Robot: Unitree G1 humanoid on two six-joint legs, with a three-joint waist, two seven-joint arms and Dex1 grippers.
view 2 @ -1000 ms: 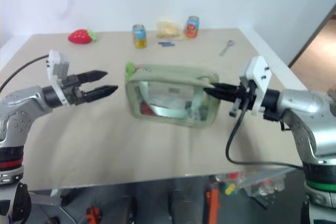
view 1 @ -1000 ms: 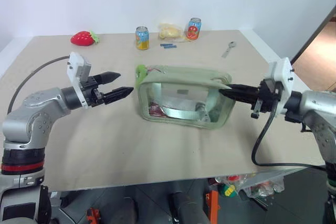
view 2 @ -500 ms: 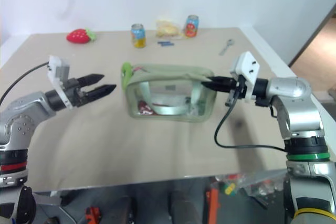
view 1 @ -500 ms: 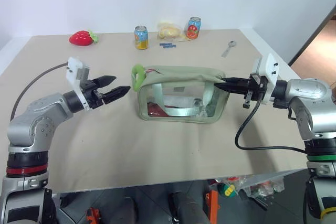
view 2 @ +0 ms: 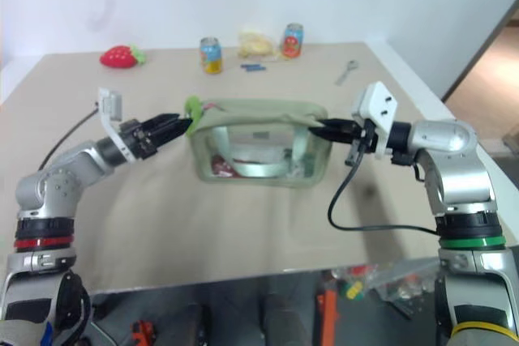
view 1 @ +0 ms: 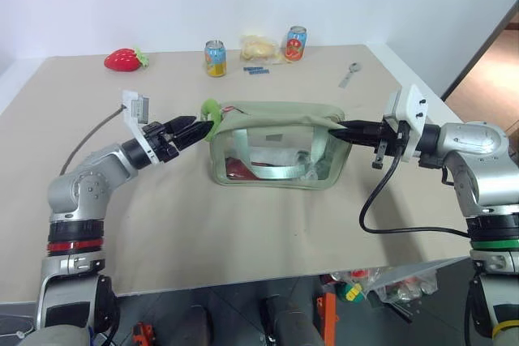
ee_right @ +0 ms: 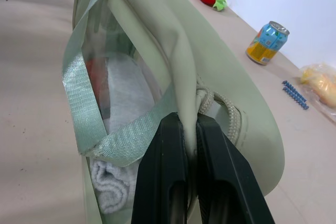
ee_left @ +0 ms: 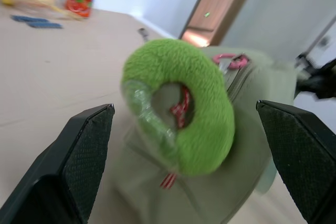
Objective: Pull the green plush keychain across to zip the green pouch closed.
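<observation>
Pinching green pouch point(view 1: 276, 145) end fabric, right gripper point(ee_right: 190, 129) clamped at pouch's 3 o'clock. Left gripper point(ee_left: 184, 124) spread wide, straddling green plush keychain point(ee_left: 181, 111) at pouch's 9 o'clock end.

No readable text, brand, number or sign is found in any view. Printed graphics are seen on the blue-and-yellow can point(view 1: 215, 57) and on the red-and-blue can point(view 1: 294, 43) at the table's far edge, but no lettering can be made out on either. A small pale patch is seen behind the pouch point(view 1: 276, 145) window; nothing on it can be read.
</observation>
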